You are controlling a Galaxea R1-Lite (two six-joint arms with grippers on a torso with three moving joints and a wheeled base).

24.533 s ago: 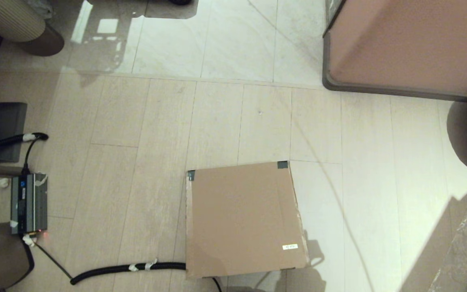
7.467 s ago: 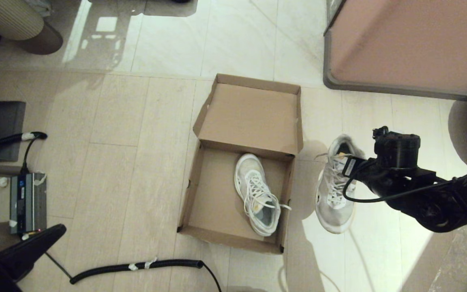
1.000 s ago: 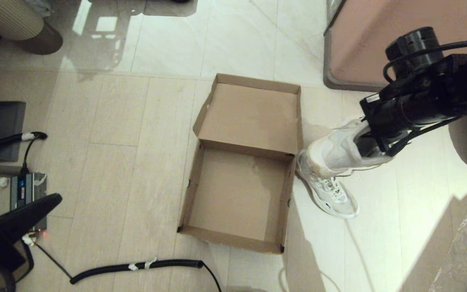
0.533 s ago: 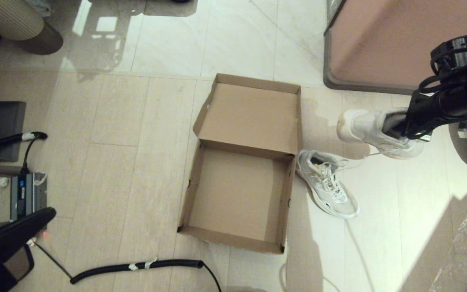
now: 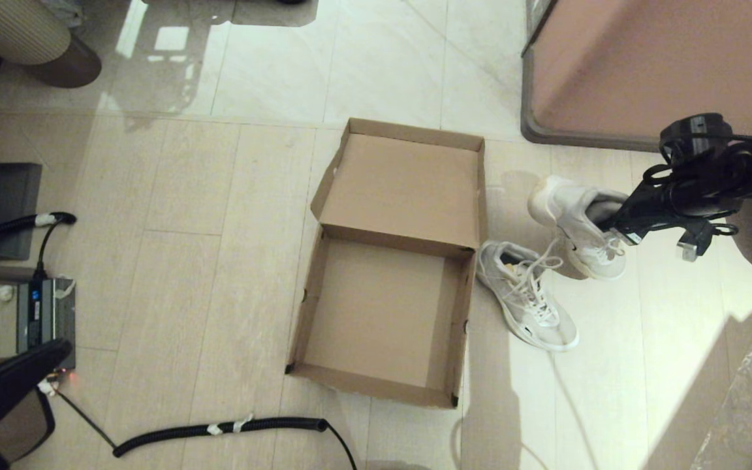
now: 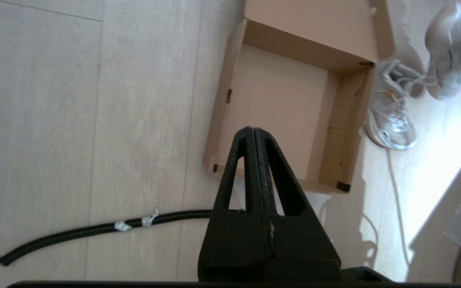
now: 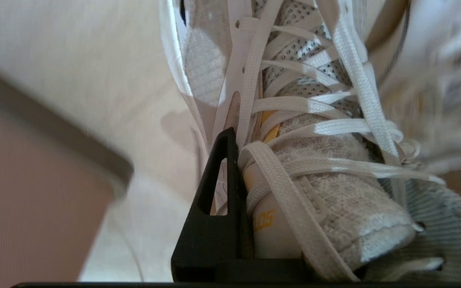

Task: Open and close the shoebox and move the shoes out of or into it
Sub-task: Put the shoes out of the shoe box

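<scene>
The brown cardboard shoebox (image 5: 376, 313) stands open on the floor with its lid (image 5: 408, 189) flipped back, and nothing lies inside it. One white sneaker (image 5: 529, 307) rests on the floor just right of the box. My right gripper (image 5: 611, 222) is shut on the second white sneaker (image 5: 575, 225), gripping its tongue at the collar. It holds the shoe tilted behind the first one, and I cannot tell whether the toe touches the floor. One finger (image 7: 226, 180) presses the tongue; the other is hidden inside the shoe. My left gripper (image 6: 253, 130) hangs shut and empty at the near left.
A large pinkish-brown block with a dark rim (image 5: 643, 65) stands at the back right, close behind the right arm. A black corrugated cable (image 5: 219, 429) runs along the floor in front of the box. A grey power unit (image 5: 46, 323) sits at the left.
The right gripper has brought the held sneaker down and leftwards, turning its toe towards the floor beside the other shoe. The left arm has shifted level at the near left.
</scene>
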